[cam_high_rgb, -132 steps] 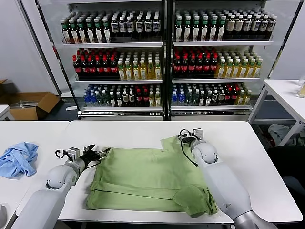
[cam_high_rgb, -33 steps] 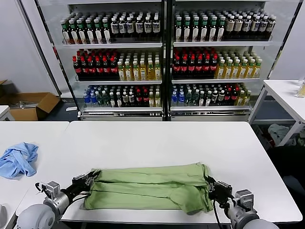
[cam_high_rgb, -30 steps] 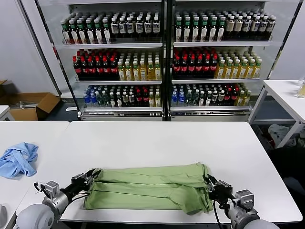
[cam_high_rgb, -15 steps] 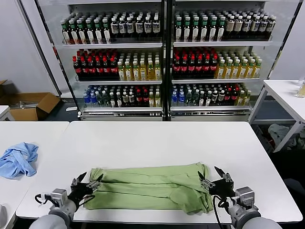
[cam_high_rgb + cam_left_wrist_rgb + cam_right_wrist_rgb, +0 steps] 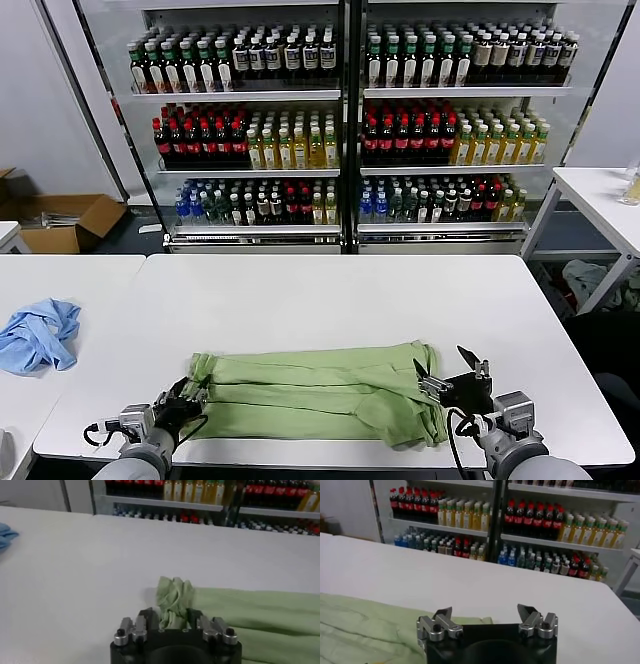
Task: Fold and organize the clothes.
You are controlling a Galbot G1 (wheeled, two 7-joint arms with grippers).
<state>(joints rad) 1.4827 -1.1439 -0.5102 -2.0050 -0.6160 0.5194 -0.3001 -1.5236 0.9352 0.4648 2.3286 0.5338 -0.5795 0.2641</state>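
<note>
The light green shirt [image 5: 310, 390] lies folded into a long band across the front of the white table [image 5: 330, 300]. My left gripper [image 5: 188, 398] is at the shirt's left end, near the table's front edge. In the left wrist view its fingers [image 5: 145, 619] stand close on either side of a bunched, raised piece of the shirt [image 5: 172, 595]. My right gripper [image 5: 447, 372] is open and empty, just beyond the shirt's right end. In the right wrist view [image 5: 485, 612] the shirt [image 5: 360, 625] lies to one side of it.
A crumpled light blue garment [image 5: 40, 335] lies on the neighbouring table at the left. Drink coolers full of bottles [image 5: 345, 120] stand behind the table. Another white table [image 5: 605, 200] is at the far right, and a cardboard box [image 5: 65, 220] sits on the floor at the left.
The shirt was folded toward the front edge. Half a second ago both grippers stood open; now the left has drawn back and narrowed on the shirt's end. The right stays open.
</note>
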